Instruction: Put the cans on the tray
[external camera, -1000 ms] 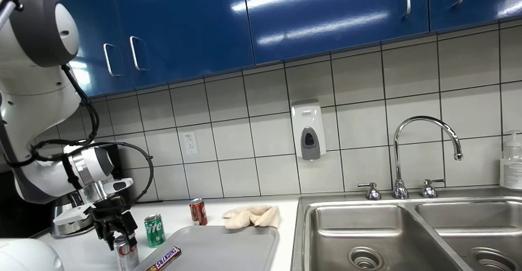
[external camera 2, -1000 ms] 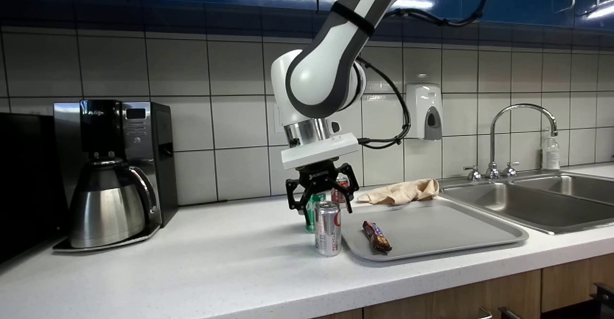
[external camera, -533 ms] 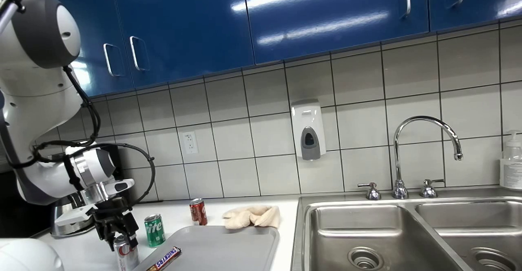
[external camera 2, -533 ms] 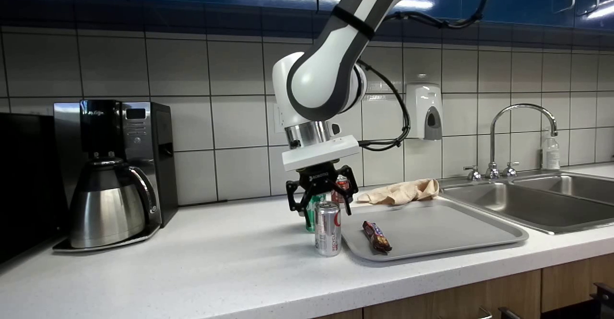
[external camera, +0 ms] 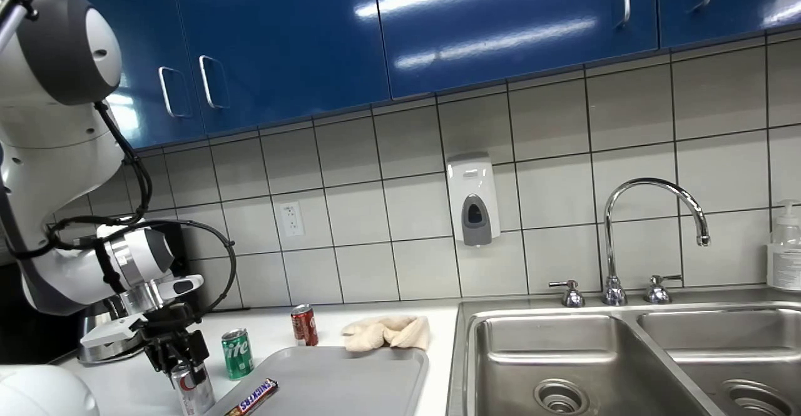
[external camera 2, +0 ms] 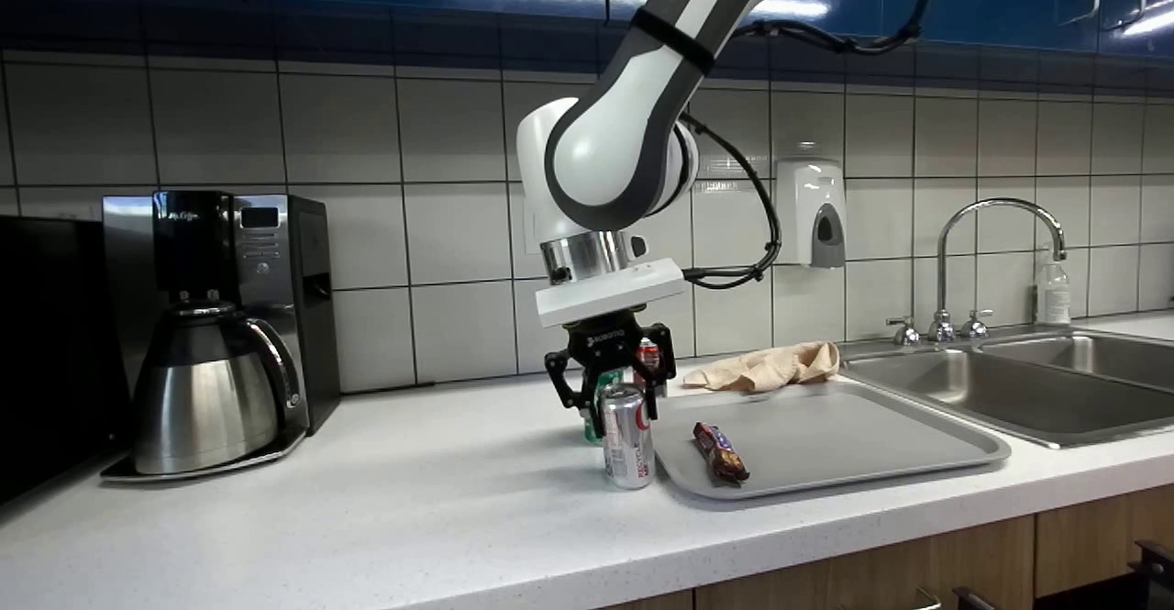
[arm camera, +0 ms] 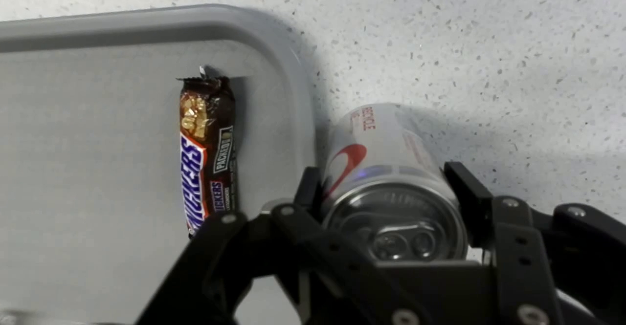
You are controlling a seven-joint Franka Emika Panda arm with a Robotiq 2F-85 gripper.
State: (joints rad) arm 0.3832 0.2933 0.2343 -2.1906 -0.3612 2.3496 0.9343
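On the tray (external camera 2: 871, 431) we log no cans yet: silver can (arm camera: 384, 163) clasped by the claw (external camera 2: 625, 411) beside it, green can (external camera: 237, 355) and red can (external camera: 305, 326) upright on the desk (external camera 2: 413, 500), all three outstanding

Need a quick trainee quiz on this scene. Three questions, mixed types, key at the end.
1. Short answer: What is the gripper closed on?
2. True or false: The candy bar lies on the tray.
3. Fill in: The ____ can stands nearer the tiled wall than the green can does.

Key
1. The silver can with red markings.
2. True.
3. Red can.
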